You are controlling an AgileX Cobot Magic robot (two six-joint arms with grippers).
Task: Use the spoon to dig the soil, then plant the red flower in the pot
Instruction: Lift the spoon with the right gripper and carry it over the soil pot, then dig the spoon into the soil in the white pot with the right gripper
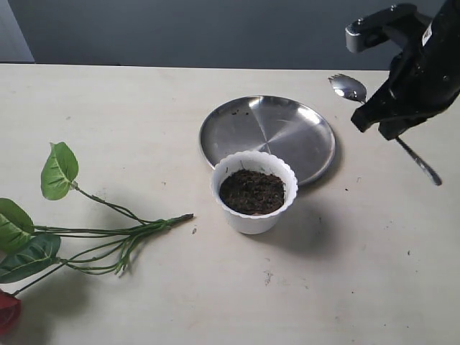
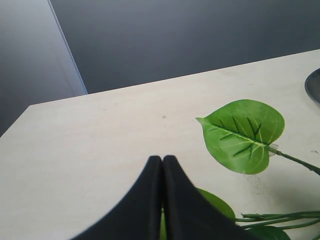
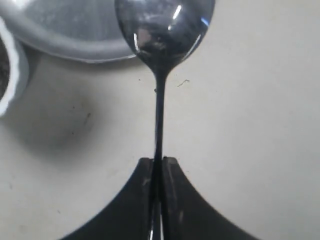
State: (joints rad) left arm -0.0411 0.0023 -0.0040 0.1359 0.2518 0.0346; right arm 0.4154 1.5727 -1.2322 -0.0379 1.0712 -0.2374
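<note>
The small shiny silver metal spoon (image 1: 348,88) is clamped by its thin handle between the closed fingers of the right gripper (image 3: 157,167), raised beside the wide round steel plate (image 1: 267,136). Digging appears to be the step in hand; next, the bowl would need to be lowered into the dark crumbly soil (image 1: 251,191) in the white scalloped plastic pot (image 1: 254,219). The left gripper (image 2: 162,162) is shut on nothing, above the artificial red flower (image 1: 86,233) lying well left of the pot. No writing is seen.
</note>
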